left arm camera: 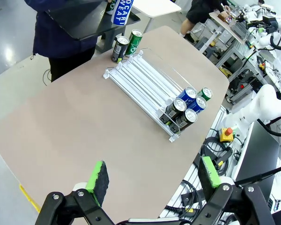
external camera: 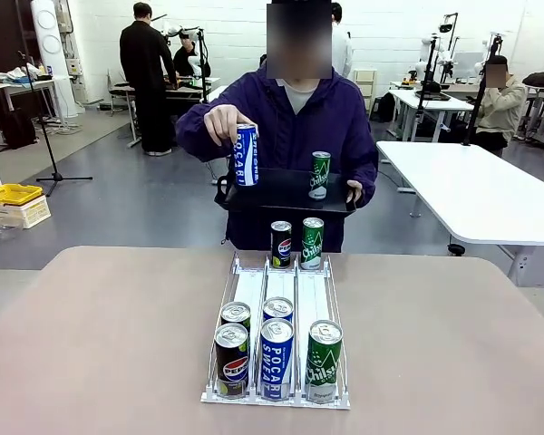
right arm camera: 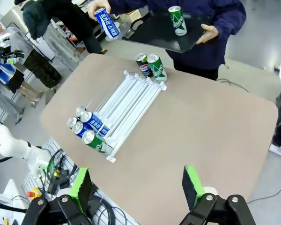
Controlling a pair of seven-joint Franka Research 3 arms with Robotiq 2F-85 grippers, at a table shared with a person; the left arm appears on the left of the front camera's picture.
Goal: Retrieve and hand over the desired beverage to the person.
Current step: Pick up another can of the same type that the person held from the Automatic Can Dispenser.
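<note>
Jaws on left gripper (left arm camera: 154, 176), right gripper (right arm camera: 137, 186) wide open, empty, parked clear of white three-lane can rack (external camera: 250, 292); person (external camera: 290, 118) behind rack holds blue-white Pocari can (external camera: 245, 156), probably restocking.

Blue can (left arm camera: 121, 11) and tray (left arm camera: 79, 21), cut by the top edge in left wrist view; rack (external camera: 252, 292), two rear cans (external camera: 237, 314) with labels hidden behind front cans (external camera: 276, 359); person's hand (external camera: 354, 191), fingers hidden under tray.

blue can (external camera: 276, 358), bottom centre: read "POCARI SWEAT" | green can (external camera: 324, 361), to its right: read "Chils…" | raised blue can (external camera: 245, 155), upper centre: read "POCARI" | black can (external camera: 232, 361), bottom left of centre: showed Pepsi logo
</note>
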